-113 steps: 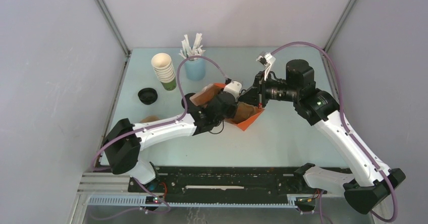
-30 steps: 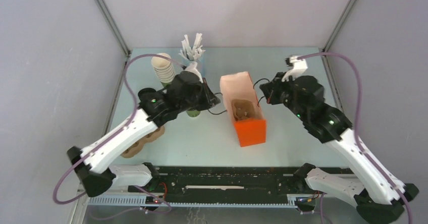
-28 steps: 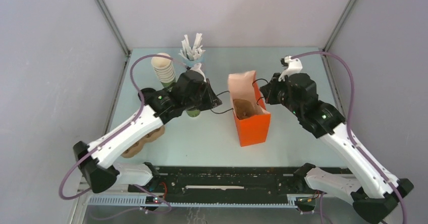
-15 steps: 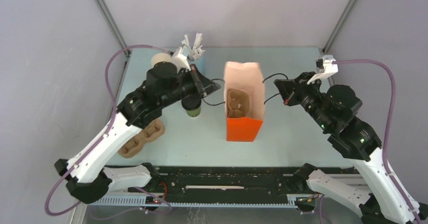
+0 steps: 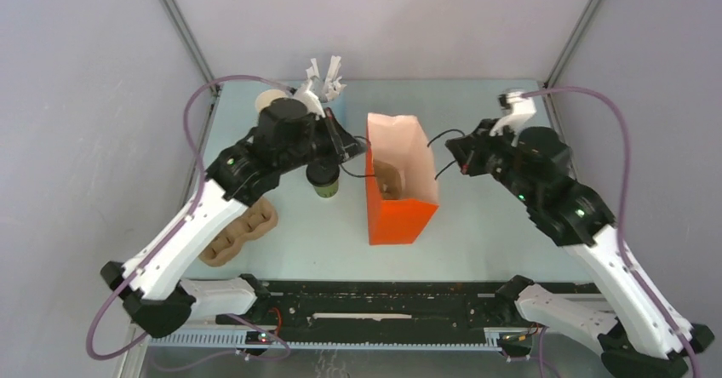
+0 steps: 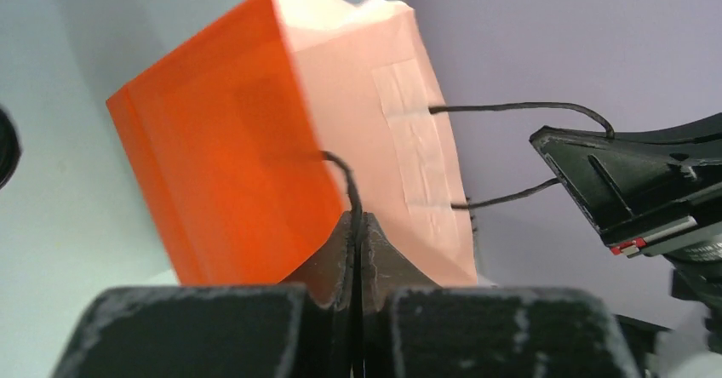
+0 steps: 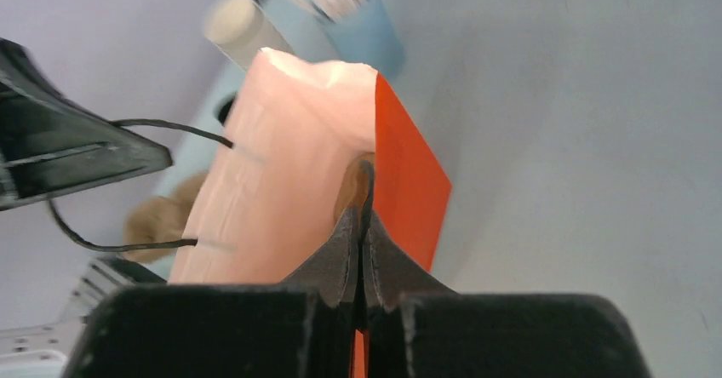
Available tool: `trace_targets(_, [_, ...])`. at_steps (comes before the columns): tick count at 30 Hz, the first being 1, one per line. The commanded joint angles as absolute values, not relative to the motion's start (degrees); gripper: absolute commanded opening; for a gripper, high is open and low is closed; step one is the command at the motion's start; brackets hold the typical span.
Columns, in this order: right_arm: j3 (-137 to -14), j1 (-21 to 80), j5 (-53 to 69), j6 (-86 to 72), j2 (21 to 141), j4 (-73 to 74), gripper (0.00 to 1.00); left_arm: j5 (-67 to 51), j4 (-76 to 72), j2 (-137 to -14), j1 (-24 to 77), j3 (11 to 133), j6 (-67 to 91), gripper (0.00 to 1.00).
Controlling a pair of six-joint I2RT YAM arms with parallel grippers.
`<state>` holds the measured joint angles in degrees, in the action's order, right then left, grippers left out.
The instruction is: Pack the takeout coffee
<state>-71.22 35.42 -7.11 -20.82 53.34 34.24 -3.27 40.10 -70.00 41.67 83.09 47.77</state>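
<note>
Orange paper bag (image 5: 393, 216) hangs upright by its handles above mid-tabletop, mouth open, pale pink inside; something brown lies within, too hidden to name. It has black cord handles, one on each broad side.

Left fingers (image 5: 346, 147) are pressed fully together on the left cord, pinched at the tips in the left wrist view (image 6: 356, 240). Right fingers (image 5: 465, 157) are likewise closed tight on the right cord (image 7: 364, 225). The two arms face each other across the bag mouth.

Takeout coffee (image 5: 324, 179): green cup, black lid on, upright on the tabletop just left of the bag and apart from it. It sits right beneath the left wrist, which overhangs its far side.

Around it:
- stack of cups (image 5: 269, 100) at far left, largely behind the left arm
- light blue cup (image 7: 376, 27) of white sticks (image 5: 323, 76) just right of the stack, near the back edge
- brown pulp carrier (image 5: 245, 227) toward the near left, partly under the left forearm

The left arm crosses above the stack, the coffee and the carrier. The left cord runs taut between the coffee and the bag.

Bare tabletop (image 5: 485, 237) shows in front of the bag to the near edge, to its right beneath the right arm, and behind it to the back edge. Grey walls (image 5: 85, 97) close the left, back and right sides.
</note>
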Motion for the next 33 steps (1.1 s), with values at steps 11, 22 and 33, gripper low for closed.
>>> trace_targets(11, [-64.73,30.88,-5.17,-22.21,52.90,29.34,0.00,-4.76,33.57,-68.98,39.33,72.26,47.15,0.00])
trace_targets(22, [-74.60,27.86,1.98,-13.33,53.54,20.53,0.00,-4.74,35.45,-71.32,39.36,88.95,40.75,0.00])
trace_targets(33, [-78.02,21.60,17.51,3.01,59.44,12.23,0.00,-6.13,27.43,-64.24,39.41,72.44,42.70,0.00])
